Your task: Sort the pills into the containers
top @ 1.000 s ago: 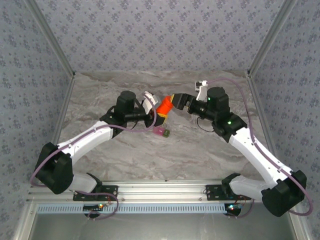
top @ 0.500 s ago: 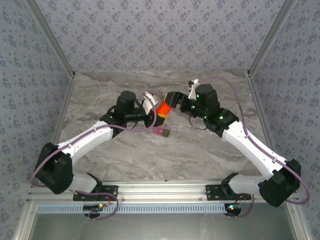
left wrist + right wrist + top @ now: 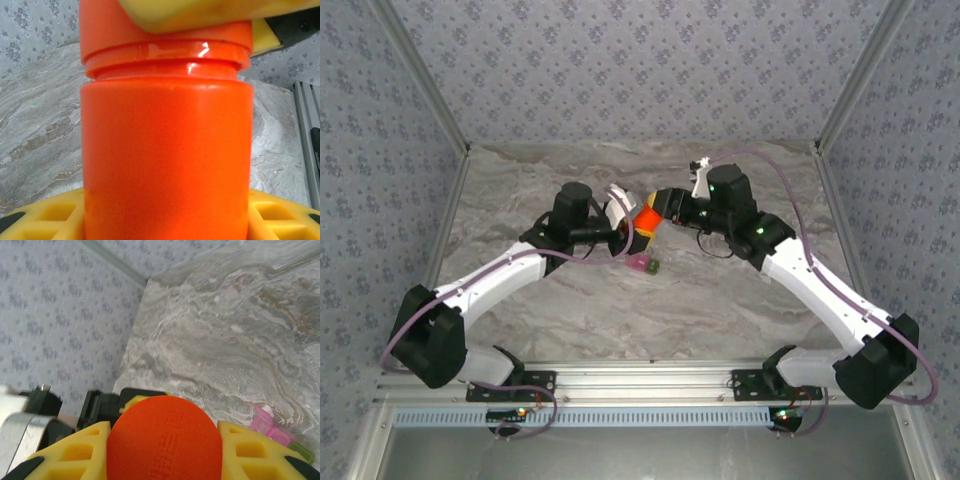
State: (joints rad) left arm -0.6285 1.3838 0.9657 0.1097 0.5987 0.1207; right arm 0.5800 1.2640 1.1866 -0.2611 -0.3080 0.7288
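Tabletop (image 3: 720,300) containers' (image 3: 643,265) contents are unclear; left end effector (image 3: 167,215), right end effector (image 3: 164,432) pinch bottle (image 3: 167,140).

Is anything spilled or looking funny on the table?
Nothing looks spilled on the table. One odd sight: the orange bottle is held tilted, not standing, with the left gripper clamping its body and the right gripper on its cap. The small pink and green containers sit close by.

Bright even light, faint shadows, glare streak on orange bottle (image 3: 167,160)
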